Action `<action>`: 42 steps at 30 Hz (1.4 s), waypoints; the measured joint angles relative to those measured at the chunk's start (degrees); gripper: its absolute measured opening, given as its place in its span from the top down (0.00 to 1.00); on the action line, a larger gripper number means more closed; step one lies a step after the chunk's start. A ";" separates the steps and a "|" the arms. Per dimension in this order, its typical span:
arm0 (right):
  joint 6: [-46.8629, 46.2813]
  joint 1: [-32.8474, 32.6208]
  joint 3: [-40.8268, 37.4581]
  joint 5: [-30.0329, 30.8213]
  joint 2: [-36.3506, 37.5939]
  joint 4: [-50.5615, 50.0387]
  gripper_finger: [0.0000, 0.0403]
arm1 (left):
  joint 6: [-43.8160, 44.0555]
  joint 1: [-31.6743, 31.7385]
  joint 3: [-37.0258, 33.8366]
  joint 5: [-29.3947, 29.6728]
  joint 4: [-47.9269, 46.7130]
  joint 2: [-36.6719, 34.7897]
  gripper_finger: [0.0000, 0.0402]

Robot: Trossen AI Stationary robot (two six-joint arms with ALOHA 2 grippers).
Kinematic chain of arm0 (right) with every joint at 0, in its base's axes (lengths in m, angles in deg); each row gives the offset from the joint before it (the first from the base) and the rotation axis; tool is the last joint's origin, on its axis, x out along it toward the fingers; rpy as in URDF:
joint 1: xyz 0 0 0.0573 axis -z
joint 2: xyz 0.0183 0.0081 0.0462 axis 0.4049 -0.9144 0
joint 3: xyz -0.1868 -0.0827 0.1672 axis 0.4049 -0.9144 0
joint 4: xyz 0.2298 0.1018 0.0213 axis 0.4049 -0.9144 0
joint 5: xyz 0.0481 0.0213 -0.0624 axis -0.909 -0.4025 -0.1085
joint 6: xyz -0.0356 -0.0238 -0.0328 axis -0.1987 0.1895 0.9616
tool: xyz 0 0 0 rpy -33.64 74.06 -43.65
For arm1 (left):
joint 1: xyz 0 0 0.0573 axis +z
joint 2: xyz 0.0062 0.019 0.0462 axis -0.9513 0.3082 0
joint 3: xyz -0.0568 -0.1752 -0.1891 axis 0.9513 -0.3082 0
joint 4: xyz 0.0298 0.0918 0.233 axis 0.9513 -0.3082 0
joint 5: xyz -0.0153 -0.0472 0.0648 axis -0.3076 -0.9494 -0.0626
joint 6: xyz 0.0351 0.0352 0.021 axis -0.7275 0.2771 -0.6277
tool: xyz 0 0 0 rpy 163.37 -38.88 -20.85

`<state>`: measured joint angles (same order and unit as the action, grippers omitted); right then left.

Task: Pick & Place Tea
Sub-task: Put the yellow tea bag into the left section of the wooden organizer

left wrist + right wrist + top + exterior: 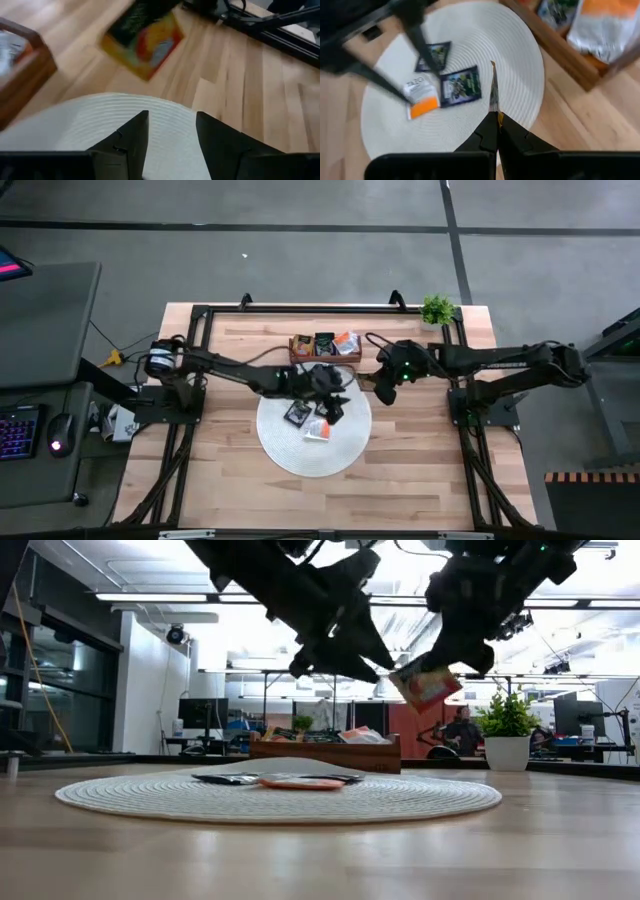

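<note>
Bare wooden table fills the foreground of the low view, pale planks running across it. On it lies the round white woven mat, and on the mat three flat square tea sachets: two black ones side by side and an orange-and-white one just beside them. Behind the mat stands the brown wooden tray, with more sachets in its compartments, black and orange among them. A small green plant in a white pot sits at the table's far corner.

Over the mat's edge nearest the tray, the right gripper hangs above the table with its jaws pinched tight on an orange sachet, held by its edge and tilted in the air. The left gripper hovers over the mat close by, fingers partly apart and holding nothing.

Beyond the table, the room shows bright ceiling lights, desks with monitors and a seated person far off.
</note>
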<state>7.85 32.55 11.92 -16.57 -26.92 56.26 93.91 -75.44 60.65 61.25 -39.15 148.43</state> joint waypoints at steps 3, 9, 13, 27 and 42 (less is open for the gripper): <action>2.92 0.00 0.00 -0.18 2.50 0.05 1.00 | -1.08 2.12 -0.07 -2.19 0.41 -2.27 0.59; 7.47 0.09 0.00 -1.98 7.95 3.51 1.00 | -2.09 5.82 -0.04 -8.29 5.93 -4.05 0.59; 9.15 0.09 0.00 -3.04 10.12 7.56 1.00 | -1.23 7.32 -0.03 -13.19 11.46 -4.17 0.59; 12.26 0.09 -0.02 -3.39 10.55 8.83 1.00 | 1.65 8.06 -0.03 -16.81 21.02 -4.10 0.59; 12.26 0.09 -0.02 -3.89 10.55 8.98 1.00 | 1.00 8.30 -0.03 -14.99 20.03 -4.06 0.98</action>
<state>20.11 32.64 11.90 -20.46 -16.38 65.24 94.91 -67.14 60.62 46.25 -19.12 144.37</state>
